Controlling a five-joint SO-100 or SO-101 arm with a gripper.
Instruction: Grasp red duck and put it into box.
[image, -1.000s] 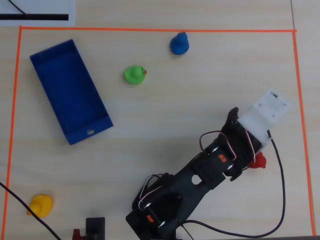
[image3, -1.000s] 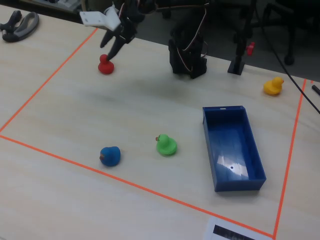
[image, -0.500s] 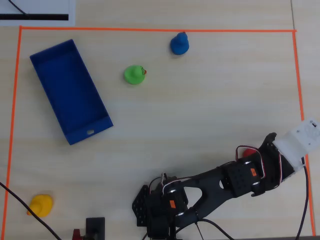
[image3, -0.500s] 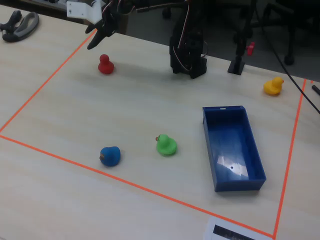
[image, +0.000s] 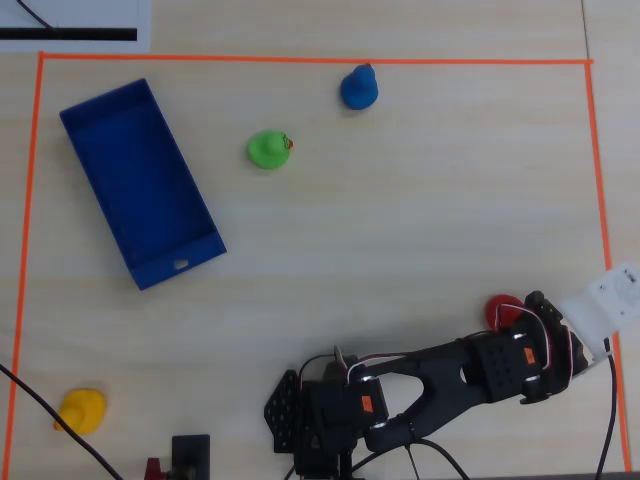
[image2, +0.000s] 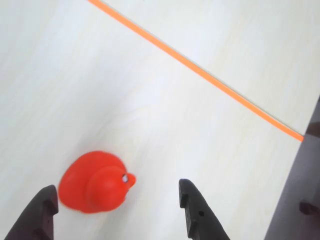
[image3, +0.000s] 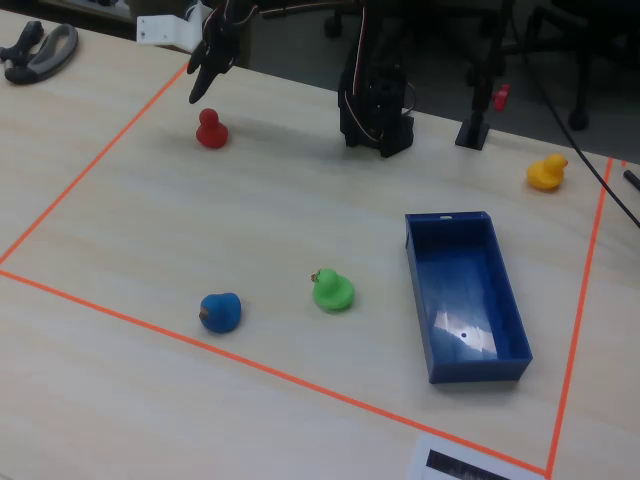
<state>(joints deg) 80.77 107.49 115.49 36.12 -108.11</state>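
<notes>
The red duck (image2: 95, 182) sits upright on the pale wood-grain worktop (image3: 300, 210), near the corner of the orange tape line (image2: 200, 72) and well apart from the box (image: 140, 180), which lies across the marked area. The gripper (image2: 117, 210) hovers above the duck with its dark fingers spread wide and nothing held; in the wrist view the duck lies between them, nearer the left finger. The duck looks like a smooth, glossy rubber toy: a rounded body with a small head bump and a stub of a beak. It is probably light and a little squashy, so it should give slightly under pressure, yet its curved, slick skin could let it squirt out of a pinch that lands too high. The best hold is likely across the broad body, low and below the head. The box is a shallow, rigid, dark-blue tray with low straight walls, open on top and empty, an easy target.
</notes>
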